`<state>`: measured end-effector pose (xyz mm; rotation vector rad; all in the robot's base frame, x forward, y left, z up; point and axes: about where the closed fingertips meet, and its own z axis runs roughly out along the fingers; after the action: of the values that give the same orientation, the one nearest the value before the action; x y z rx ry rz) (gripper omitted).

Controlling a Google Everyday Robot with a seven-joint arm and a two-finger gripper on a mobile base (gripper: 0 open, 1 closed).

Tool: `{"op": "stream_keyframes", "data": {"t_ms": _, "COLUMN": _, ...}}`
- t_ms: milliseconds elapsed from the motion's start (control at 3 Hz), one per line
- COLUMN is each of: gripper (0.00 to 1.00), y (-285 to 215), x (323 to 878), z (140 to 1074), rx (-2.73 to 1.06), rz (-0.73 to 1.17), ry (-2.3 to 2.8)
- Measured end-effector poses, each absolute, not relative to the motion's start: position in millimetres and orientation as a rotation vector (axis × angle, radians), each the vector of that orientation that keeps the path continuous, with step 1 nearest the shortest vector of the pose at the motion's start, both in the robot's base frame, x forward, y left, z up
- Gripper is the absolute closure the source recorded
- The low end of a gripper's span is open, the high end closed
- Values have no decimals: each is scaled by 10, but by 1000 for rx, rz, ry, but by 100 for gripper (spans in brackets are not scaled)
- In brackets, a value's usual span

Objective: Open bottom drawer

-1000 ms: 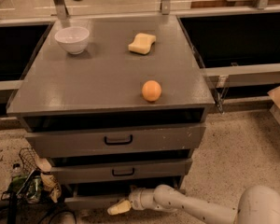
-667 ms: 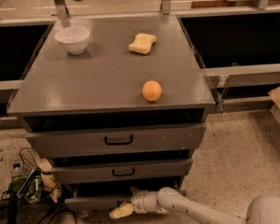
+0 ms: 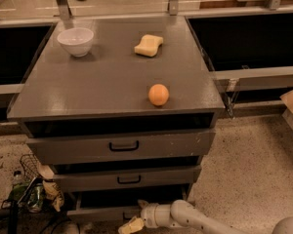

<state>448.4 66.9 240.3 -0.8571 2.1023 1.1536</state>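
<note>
Bottom drawer [image 3: 100, 212]: the lowest and slimmest of three grey drawers in a grey metal cabinet [image 3: 34, 108], lying at the foot of the stack, just above the speckled floor [image 3: 256, 169]. Its narrow front panel stands a little forward of the drawer above it, and a dark gap shows over its top edge. Its handle is partly visible.

Gripper [image 3: 131, 225]: pale yellow-tipped, at the end of a white, rounded robot arm [image 3: 185, 214] that enters from the lower right. It lies low against the right part of the bottom drawer's front panel, near the floor. Whether it clasps anything cannot be told from this view.

Middle drawer [image 3: 151, 175]: a mid-sized grey front with a small black loop handle [image 3: 129, 180], directly above the bottom drawer.

Top drawer [image 3: 176, 144]: the tallest grey front, with a larger black handle [image 3: 124, 146].

On the flat cabinet top: a white round bowl [image 3: 75, 41] at the rear left, a yellow wavy sponge [image 3: 148, 45] at the rear centre, and an orange round fruit [image 3: 158, 94] near the front edge, all well apart.

A wire basket [image 3: 30, 165] with packets stands on the floor left of the cabinet.
</note>
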Motion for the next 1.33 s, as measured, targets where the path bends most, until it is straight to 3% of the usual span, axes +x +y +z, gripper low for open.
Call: {"op": "stream_keyframes", "data": {"t_ms": 1333, "gripper": 0, "y": 595, "x": 4658, "z": 2518, "rx": -739, "rz": 988, "ry": 2087}}
